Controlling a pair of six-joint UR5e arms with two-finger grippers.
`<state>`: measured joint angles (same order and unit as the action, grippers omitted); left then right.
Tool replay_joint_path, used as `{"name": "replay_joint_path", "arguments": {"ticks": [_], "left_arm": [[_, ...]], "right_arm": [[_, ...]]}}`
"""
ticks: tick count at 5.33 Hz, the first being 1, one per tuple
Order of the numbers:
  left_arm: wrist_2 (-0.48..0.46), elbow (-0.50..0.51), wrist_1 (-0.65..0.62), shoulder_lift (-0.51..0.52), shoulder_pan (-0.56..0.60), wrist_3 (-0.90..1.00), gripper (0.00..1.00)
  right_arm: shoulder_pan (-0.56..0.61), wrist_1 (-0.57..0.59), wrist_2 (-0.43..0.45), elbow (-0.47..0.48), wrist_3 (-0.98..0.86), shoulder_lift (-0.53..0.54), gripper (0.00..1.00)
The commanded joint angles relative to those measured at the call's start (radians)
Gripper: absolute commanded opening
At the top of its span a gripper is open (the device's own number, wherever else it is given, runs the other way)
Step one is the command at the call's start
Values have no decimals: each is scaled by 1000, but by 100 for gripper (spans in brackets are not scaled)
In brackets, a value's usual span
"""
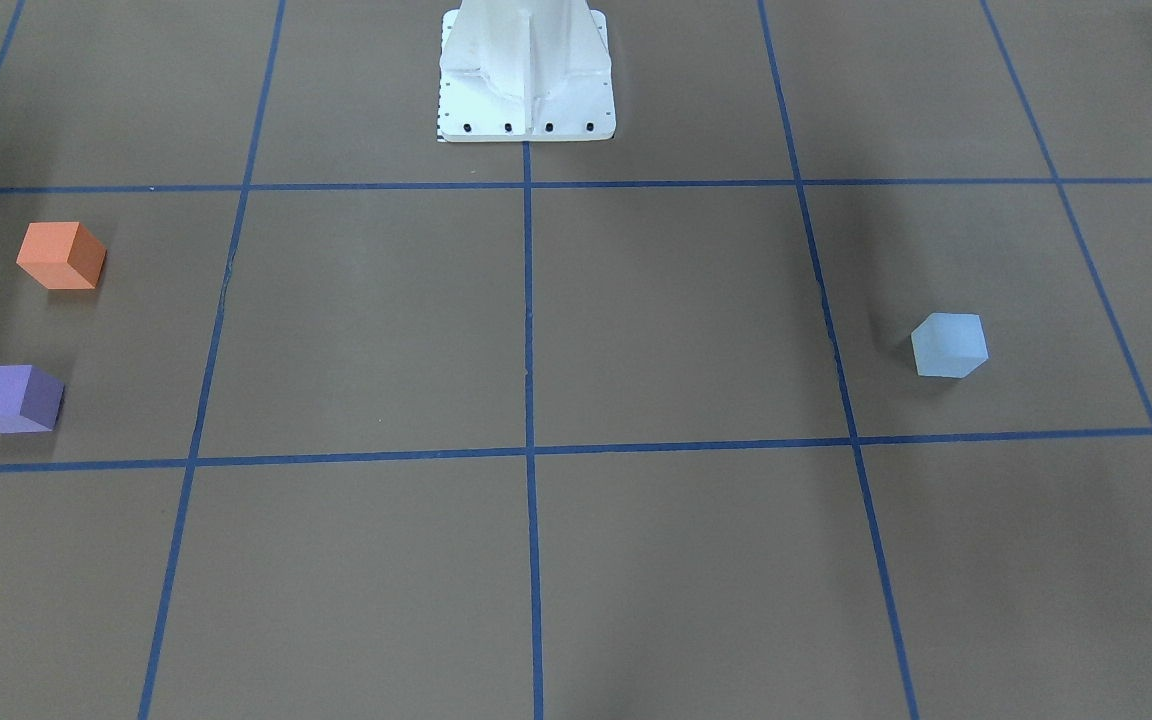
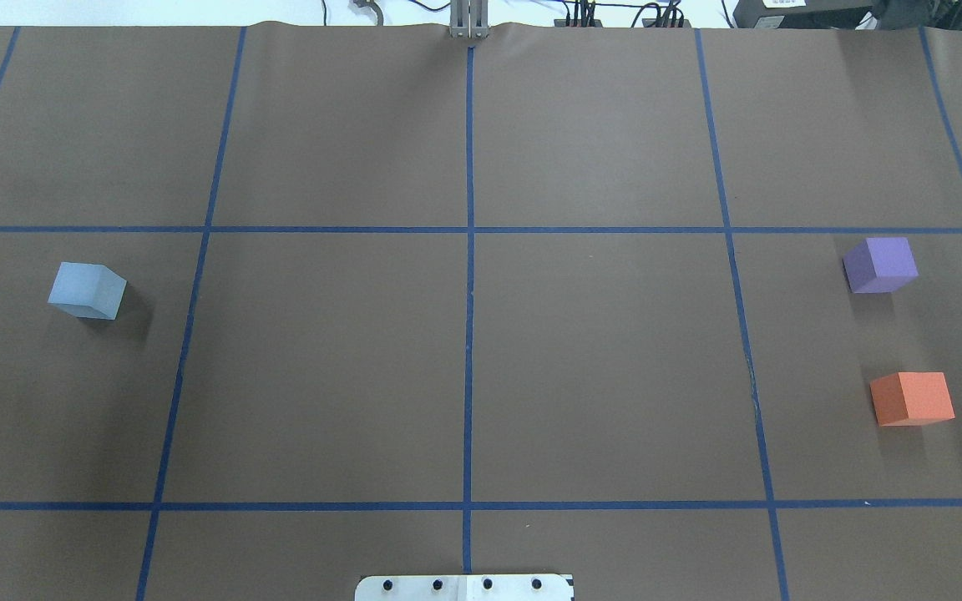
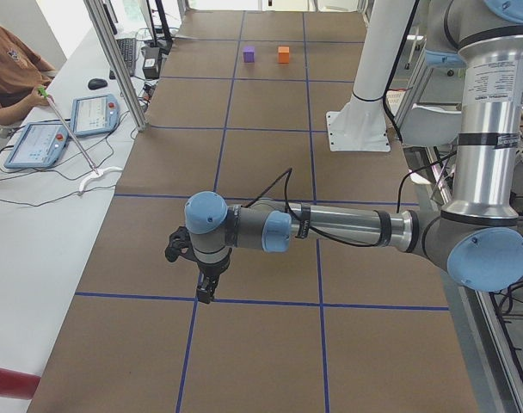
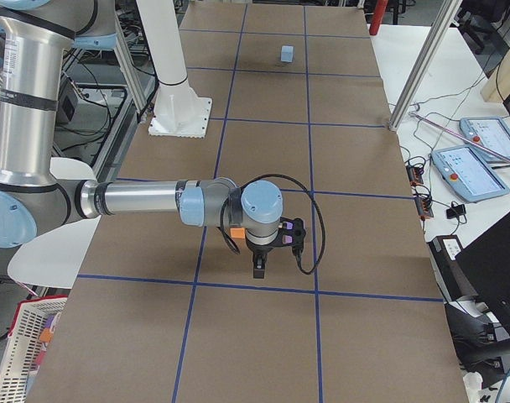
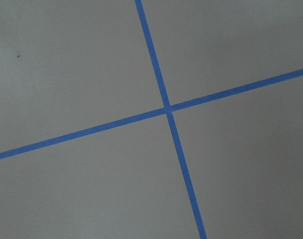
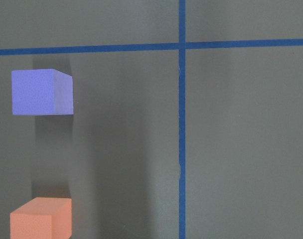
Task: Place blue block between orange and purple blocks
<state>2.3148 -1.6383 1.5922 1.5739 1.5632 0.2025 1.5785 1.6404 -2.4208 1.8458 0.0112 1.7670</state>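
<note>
Nearest the lens at the table's left end, the robot's left arm (image 3: 330, 228) reaches out low over the brown paper-covered table (image 2: 598, 351), its left gripper (image 3: 206, 297) pointing down near a crossing of blue tape lines (image 5: 167, 109); how its fingers are set cannot be told from this side-on view. The blue block (image 2: 87, 290) sits on the robot's left side of the table, set nearly square to the grid and untouched (the left wrist camera shows only tape and paper, no block). Well apart from it, on the robot's right side, the purple block (image 2: 880, 265) and the orange block (image 2: 912, 398) stand near each other with bare paper between them. The right gripper (image 4: 259, 273) hangs over that pair, both blocks in its wrist view, and its setting cannot be told either. The job looks to be at its start, with the pick-up of the blue block the step in hand: the fingers would do well to turn square to two opposite faces of the cube and close around its middle so it does not twist. Carrying it across means passing the white pedestal base (image 1: 526, 70), and the right arm above the gap may stand in the way. The gap seems to leave only modest room. An operator (image 3: 12, 69) sits at the side bench with touch panels (image 3: 94, 114).
</note>
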Motion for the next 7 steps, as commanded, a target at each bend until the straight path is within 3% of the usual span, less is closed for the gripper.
{"name": "replay_joint_path", "arguments": {"ticks": [1, 5, 6, 7], "left_arm": [[2, -2, 0, 0, 0, 0, 100], [3, -113, -6, 0, -8, -50, 100], [2, -183, -5, 3, -26, -78, 100], [3, -224, 1, 3, -76, -230, 100]], "right_arm": [[0, -7, 0, 1, 0, 0, 100], [0, -7, -4, 9, 4, -1, 100], [0, -7, -4, 10, 4, -3, 100], [2, -7, -7, 12, 6, -17, 100]]}}
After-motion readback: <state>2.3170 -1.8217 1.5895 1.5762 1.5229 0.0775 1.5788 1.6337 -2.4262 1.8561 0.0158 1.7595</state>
